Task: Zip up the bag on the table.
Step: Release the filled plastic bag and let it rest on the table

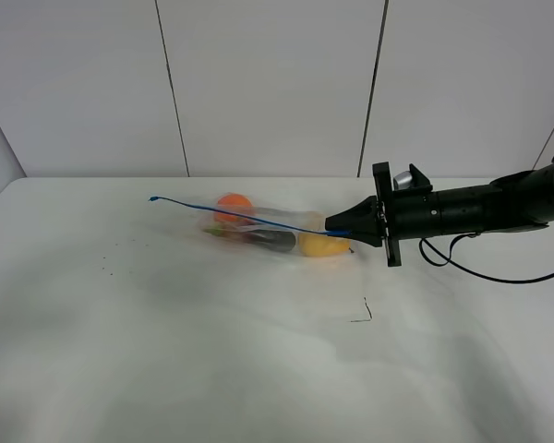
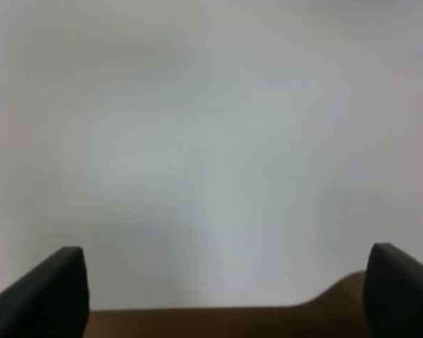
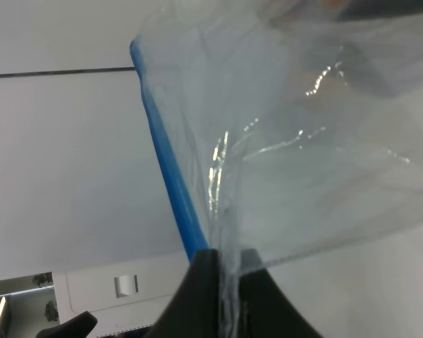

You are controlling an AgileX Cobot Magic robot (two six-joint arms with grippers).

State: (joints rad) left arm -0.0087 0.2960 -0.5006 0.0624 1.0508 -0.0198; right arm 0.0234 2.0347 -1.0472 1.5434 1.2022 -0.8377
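The clear plastic bag [image 1: 258, 229] lies on the white table [image 1: 166, 351], with orange, dark and yellow produce inside. Its blue zipper strip [image 1: 240, 215] runs from the far left end to my right gripper [image 1: 334, 224]. The right gripper is shut on the strip's right end and holds it slightly raised. In the right wrist view the fingertips [image 3: 204, 282] pinch the crinkly film [image 3: 296, 141] beside the blue strip [image 3: 166, 169]. The left gripper [image 2: 222, 296] is open over a blurred white surface and holds nothing; the left arm is out of the exterior view.
A small dark mark [image 1: 363, 314] lies on the table in front of the bag. A black cable [image 1: 499, 272] hangs from the right arm. A panelled white wall [image 1: 277, 83] stands behind the table's far edge.
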